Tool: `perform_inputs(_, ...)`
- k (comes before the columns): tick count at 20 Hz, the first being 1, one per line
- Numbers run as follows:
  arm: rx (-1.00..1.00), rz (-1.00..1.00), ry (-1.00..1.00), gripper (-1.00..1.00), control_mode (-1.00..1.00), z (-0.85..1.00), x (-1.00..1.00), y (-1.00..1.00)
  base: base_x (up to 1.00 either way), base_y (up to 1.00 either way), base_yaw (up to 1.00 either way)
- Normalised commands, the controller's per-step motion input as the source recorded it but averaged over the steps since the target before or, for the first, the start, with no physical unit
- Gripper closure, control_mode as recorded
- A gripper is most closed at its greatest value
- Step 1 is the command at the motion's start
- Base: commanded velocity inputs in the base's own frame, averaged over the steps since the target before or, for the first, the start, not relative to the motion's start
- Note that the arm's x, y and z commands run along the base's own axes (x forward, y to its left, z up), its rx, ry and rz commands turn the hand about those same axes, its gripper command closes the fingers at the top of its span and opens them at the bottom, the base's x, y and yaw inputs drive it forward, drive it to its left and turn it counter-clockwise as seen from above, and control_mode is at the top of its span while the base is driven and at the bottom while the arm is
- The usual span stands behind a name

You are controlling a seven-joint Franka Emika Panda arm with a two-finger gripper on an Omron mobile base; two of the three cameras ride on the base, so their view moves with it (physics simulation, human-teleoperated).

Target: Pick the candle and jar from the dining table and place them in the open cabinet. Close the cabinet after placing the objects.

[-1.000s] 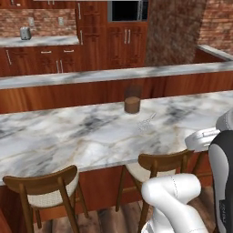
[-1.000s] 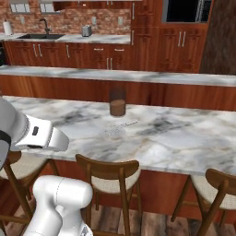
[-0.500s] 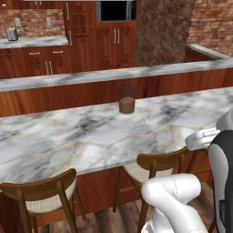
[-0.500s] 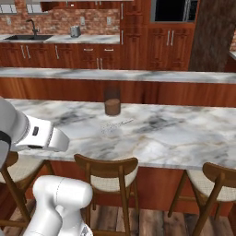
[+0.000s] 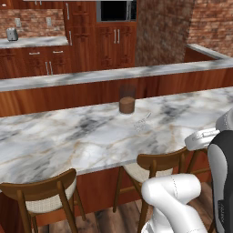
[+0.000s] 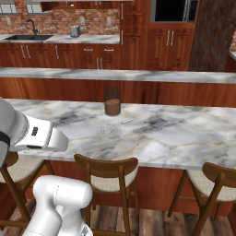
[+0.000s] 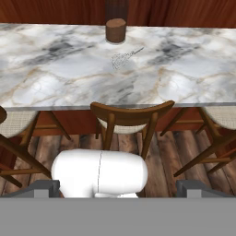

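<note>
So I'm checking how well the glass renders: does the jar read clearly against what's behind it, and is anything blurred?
Left base view: the jar has a sharp brown lower half, its clear upper half nearly melts into the red wood behind. Right base view: the same, the glass top only a faint darker patch. Hand view: the dining table is crisp, without glare; the jar's top is cut off at the edge.

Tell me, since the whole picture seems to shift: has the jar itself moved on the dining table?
No. The jar keeps its place on the dining table, beside the same dark vein; the base moved.
</note>
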Motion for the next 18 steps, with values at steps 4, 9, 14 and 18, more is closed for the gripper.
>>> perform_inputs(4, 0.0, 0.0, 0.0, -1.0, 1.0, 0.0, 0.0, 0.0, 0.0, 0.0, 0.0)
perform_inputs(9, 0.0, 0.0, 0.0, -1.0, -1.0, 0.0, 0.0, 0.0, 0.0, 0.0, 0.0)
perform_inputs(14, 0.0, 0.0, 0.0, -1.0, -1.0, -0.06, 0.29, 0.14, 0.0, 0.0, 0.0)
perform_inputs(18, 0.05, 0.0, 0.0, -1.0, -1.0, -0.01, 1.0, 0.38, 0.0, 0.0, 0.0)
